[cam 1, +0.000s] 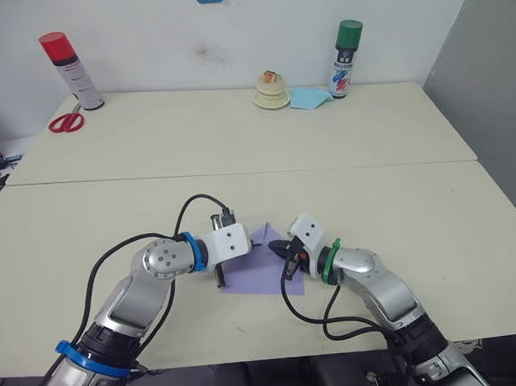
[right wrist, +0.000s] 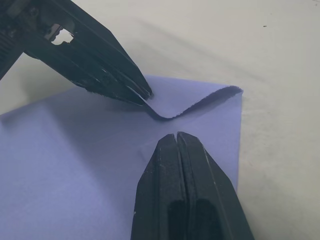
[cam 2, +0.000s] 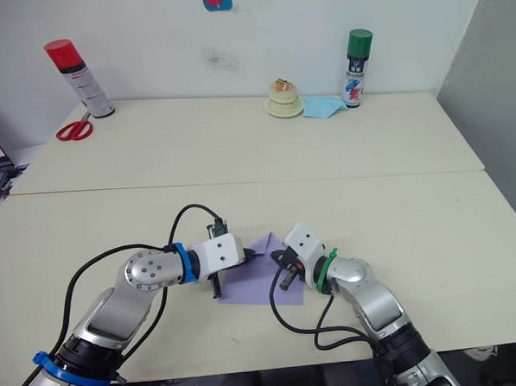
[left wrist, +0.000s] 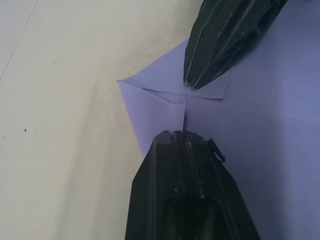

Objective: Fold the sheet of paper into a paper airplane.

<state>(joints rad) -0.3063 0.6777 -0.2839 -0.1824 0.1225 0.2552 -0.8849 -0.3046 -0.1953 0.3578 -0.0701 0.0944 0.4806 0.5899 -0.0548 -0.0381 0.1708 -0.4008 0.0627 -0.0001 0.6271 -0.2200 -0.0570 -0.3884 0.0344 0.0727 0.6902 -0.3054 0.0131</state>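
- Head views: the sheet of paper (cam 1: pixel 264 269) lies flat on the bench (cam 1: pixel 238 142), near the front edge, between the two arms. The left gripper (cam 1: pixel 220 276) rests at the paper's left edge. The right gripper (cam 1: pixel 289 254) rests near its far corner. At the back of the bench, well apart from the paper, stand a red-capped spray can (cam 1: pixel 70 70), red scissors (cam 1: pixel 66 122) and a green-capped spray can (cam 1: pixel 346 59).
- Left wrist view: the left gripper's jaws are closed, with the edge of a flap pinched between the tips. The far corners are folded in and meet at a point. The other gripper's tip (left wrist: pixel 220 42) presses on one flap.
- Right wrist view: the right gripper's (right wrist: pixel 177 137) jaws are closed and hold nothing. One flap (right wrist: pixel 192 102) curls up off the paper.
- I think the step is flattening the corner folds. To do it well, one tip should hold the paper in place while the other slides slowly along the fold, so the flap lies flat and the paper does not slip.
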